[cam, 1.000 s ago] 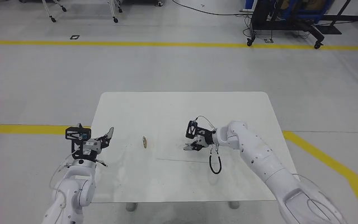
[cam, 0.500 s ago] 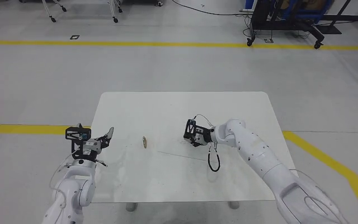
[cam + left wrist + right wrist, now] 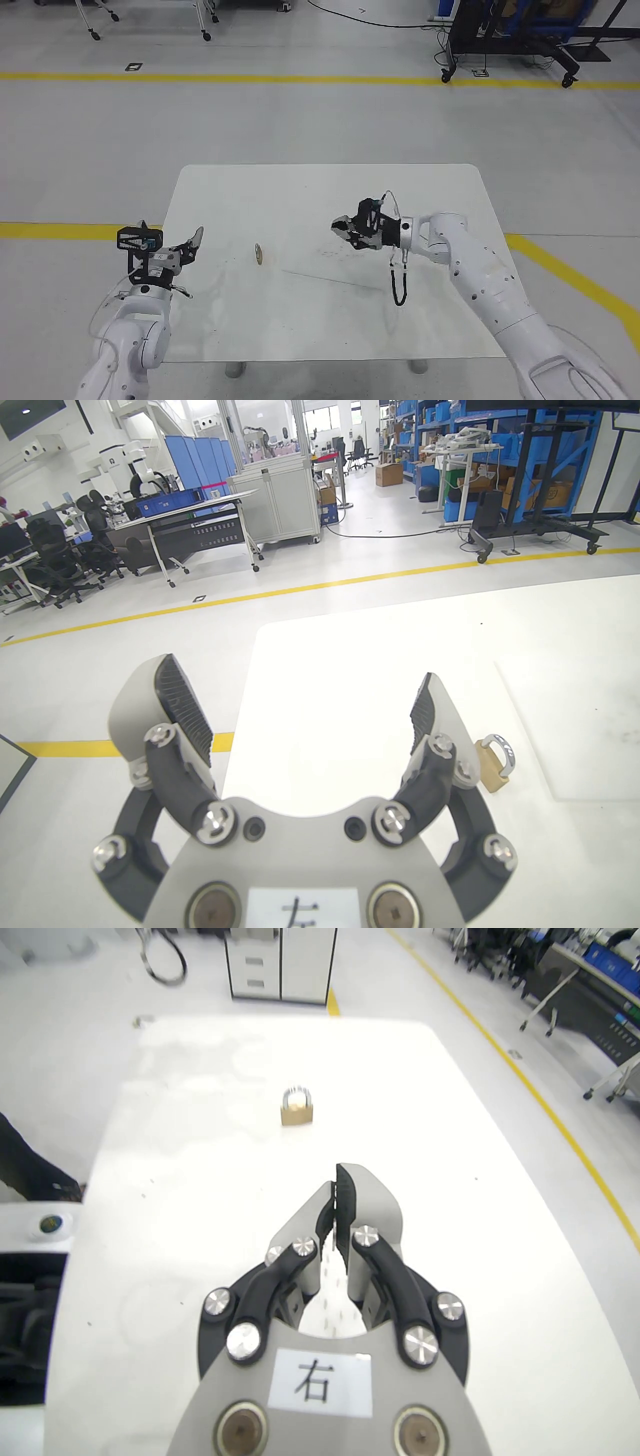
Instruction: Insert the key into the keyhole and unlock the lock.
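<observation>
A small brass padlock (image 3: 258,254) with a silver shackle lies on the left half of the white table (image 3: 300,320). It also shows in the left wrist view (image 3: 492,767) and the right wrist view (image 3: 297,1110). My right gripper (image 3: 340,227) hovers over the table's middle, pointing at the padlock from well to its right. Its fingers (image 3: 345,1208) are shut, and a thin metal sliver, the key (image 3: 331,1242), shows between the pads. My left gripper (image 3: 195,240) stands open and empty (image 3: 300,690) at the table's left edge, a short way from the padlock.
A black cable loop (image 3: 400,285) hangs from the right arm above the table. A thin clear sheet (image 3: 575,740) covers the table's middle, and its edge runs just beside the padlock. Yellow floor lines (image 3: 300,78) pass around the table.
My right gripper has risen from the table surface, shifted slightly right and turned level toward the padlock. The left arm and the padlock have stayed put.
</observation>
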`<action>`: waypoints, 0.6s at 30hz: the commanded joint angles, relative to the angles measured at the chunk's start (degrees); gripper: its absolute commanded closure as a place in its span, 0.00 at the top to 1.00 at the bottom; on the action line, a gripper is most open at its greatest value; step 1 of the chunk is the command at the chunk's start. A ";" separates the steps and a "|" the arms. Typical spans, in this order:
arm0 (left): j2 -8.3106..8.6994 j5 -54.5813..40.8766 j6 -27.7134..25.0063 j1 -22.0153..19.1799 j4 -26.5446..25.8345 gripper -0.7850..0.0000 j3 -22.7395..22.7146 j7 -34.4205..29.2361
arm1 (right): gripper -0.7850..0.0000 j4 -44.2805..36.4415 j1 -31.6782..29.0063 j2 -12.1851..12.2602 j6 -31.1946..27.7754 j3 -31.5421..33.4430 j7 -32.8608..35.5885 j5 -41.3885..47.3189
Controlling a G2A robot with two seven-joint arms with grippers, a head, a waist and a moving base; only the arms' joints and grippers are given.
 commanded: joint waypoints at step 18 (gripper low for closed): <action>-0.99 -47.06 -17.49 -3.98 -2.06 1.00 1.37 -11.77 | 0.00 6.50 -2.41 -0.98 -0.77 -3.53 -11.79 23.50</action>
